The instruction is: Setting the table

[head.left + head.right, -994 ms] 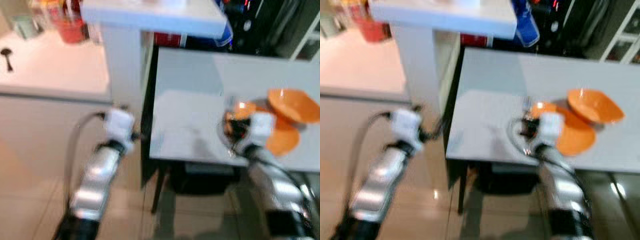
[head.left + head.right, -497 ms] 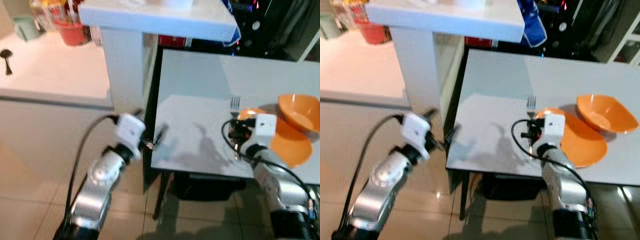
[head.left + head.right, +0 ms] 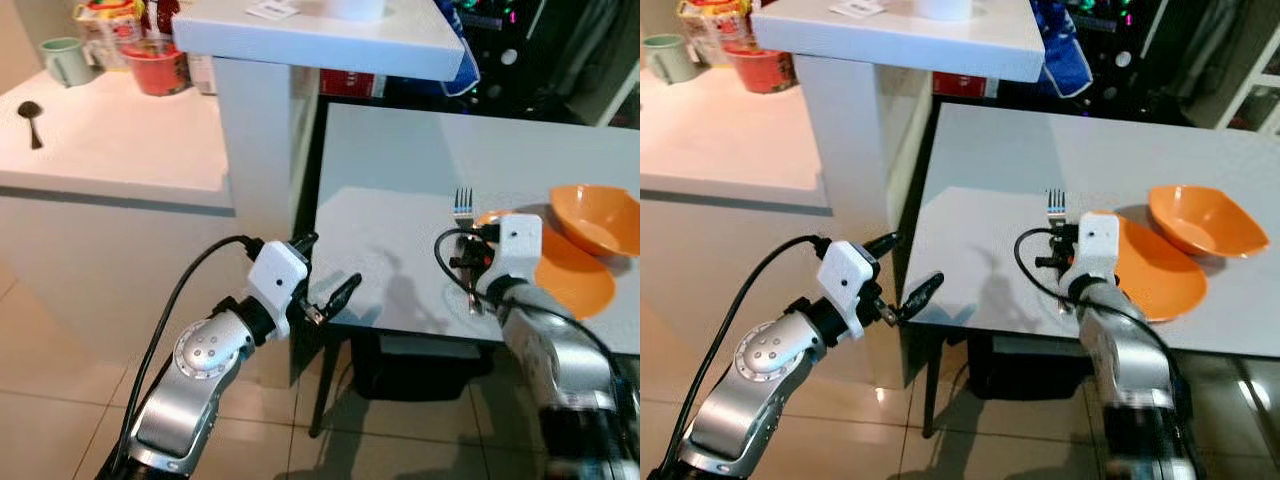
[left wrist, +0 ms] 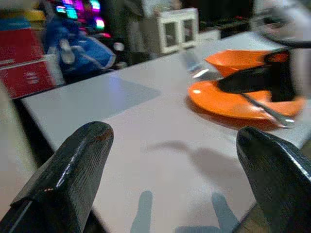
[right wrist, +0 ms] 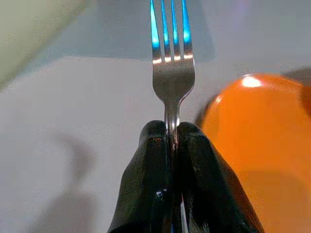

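Note:
A silver fork point(image 5: 171, 53) points away over the grey table point(image 3: 400, 150), and my right gripper point(image 5: 171, 133) is shut on its handle. In the left eye view the fork point(image 3: 463, 204) hangs just left of an orange plate point(image 3: 585, 280). An orange bowl point(image 3: 598, 215) rests just beyond the plate's far right edge. My left gripper point(image 3: 325, 268) is open with nothing in it, low at the table's near left corner. Its wrist view looks across the tabletop to the plate point(image 4: 228, 104).
A white counter point(image 3: 120, 140) on the left carries a green mug point(image 3: 62, 60), a red bowl point(image 3: 157, 68) and a dark spoon point(image 3: 30, 110). A white column under a shelf point(image 3: 260, 130) stands between counter and table. A blue bag point(image 3: 1060, 55) sits behind.
The camera has steadied and shifted. My left gripper has come rightward to the table's near corner. My right gripper keeps the fork beside the plate.

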Tool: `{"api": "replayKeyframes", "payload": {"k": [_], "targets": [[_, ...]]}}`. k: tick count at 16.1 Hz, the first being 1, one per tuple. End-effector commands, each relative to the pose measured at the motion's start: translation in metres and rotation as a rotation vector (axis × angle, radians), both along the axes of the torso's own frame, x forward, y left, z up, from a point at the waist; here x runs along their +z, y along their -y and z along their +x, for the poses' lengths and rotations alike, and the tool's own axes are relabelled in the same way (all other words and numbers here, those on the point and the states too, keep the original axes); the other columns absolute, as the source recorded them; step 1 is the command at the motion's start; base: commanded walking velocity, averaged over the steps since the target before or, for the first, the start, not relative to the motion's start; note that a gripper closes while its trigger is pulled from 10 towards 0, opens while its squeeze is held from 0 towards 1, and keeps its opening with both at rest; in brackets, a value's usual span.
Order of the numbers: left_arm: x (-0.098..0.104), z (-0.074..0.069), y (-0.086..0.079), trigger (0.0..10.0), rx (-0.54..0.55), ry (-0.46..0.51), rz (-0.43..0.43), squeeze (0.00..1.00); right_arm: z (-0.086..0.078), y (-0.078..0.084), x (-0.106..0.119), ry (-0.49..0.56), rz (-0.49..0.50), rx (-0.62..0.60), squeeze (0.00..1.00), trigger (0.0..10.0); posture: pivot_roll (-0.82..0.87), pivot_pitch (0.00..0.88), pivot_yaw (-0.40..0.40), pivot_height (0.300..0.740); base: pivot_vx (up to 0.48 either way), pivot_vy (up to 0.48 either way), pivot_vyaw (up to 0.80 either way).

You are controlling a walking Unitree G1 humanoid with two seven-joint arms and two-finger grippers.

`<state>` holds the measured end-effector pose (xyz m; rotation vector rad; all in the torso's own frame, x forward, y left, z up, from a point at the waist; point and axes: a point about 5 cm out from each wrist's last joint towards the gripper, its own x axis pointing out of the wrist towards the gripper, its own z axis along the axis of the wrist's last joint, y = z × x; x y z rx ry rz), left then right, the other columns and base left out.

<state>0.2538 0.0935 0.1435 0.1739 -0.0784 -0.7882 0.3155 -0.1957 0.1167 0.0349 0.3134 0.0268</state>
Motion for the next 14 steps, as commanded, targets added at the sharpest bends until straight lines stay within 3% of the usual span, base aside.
{"api": "replayKeyframes", "payload": {"k": [1,4,6,8,14], "targets": [[0.007,-0.004,0.009,10.0,-0.075,-0.009,-0.011,0.00,0.012,-0.006,-0.005,-0.067,-0.028,0.019,0.00,10.0,-0.02,0.000,-0.043,0.740,0.000,0.000,0.00],[0.008,-0.009,0.014,10.0,-0.148,-0.042,-0.010,0.00,0.023,-0.012,-0.012,-0.119,-0.031,0.026,0.00,10.0,-0.01,0.000,-0.052,0.740,0.000,0.000,0.00],[0.007,-0.019,0.019,10.0,-0.233,-0.087,0.005,0.00,0.038,-0.019,-0.017,-0.162,-0.022,0.018,0.00,10.0,0.01,0.000,-0.061,0.740,0.000,0.000,0.00],[0.009,-0.020,0.018,10.0,-0.223,-0.091,0.007,0.00,0.049,-0.024,-0.009,-0.153,-0.020,-0.009,0.00,10.0,0.01,0.000,-0.067,0.740,0.000,0.000,0.00],[0.011,-0.020,0.017,10.0,-0.231,-0.107,0.017,0.00,0.052,-0.026,-0.016,-0.181,0.020,-0.109,0.00,10.0,0.01,0.000,-0.058,0.740,0.000,0.000,0.00]]}}
